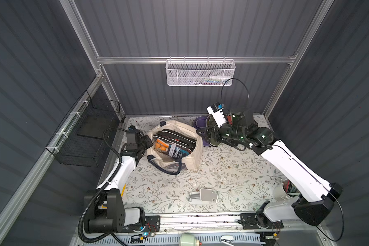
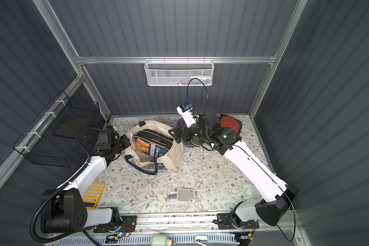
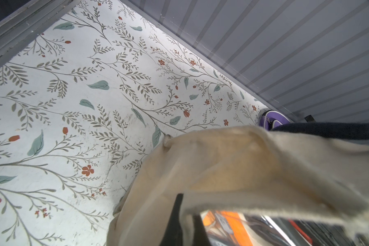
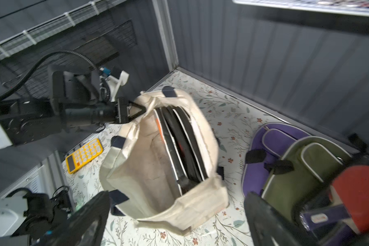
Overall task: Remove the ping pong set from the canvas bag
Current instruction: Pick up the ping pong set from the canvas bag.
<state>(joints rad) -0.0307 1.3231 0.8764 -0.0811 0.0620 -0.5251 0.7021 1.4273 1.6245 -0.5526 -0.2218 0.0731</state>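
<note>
Your left gripper (image 4: 141, 110) is clamped shut on the rim of the cream canvas bag with navy straps (image 1: 195, 153). The bag sits mouth-up, back left of centre on the floral-print table (image 1: 222, 170). The ping pong set (image 1: 168, 147), a clear pouch of orange balls plus black zip cases, is inside it. Your right gripper (image 1: 206, 137) hangs jaws apart, holding nothing, between the bag and a purple paddle cover (image 4: 258, 138) with an olive green paddle cover (image 4: 296, 170) beside it.
</note>
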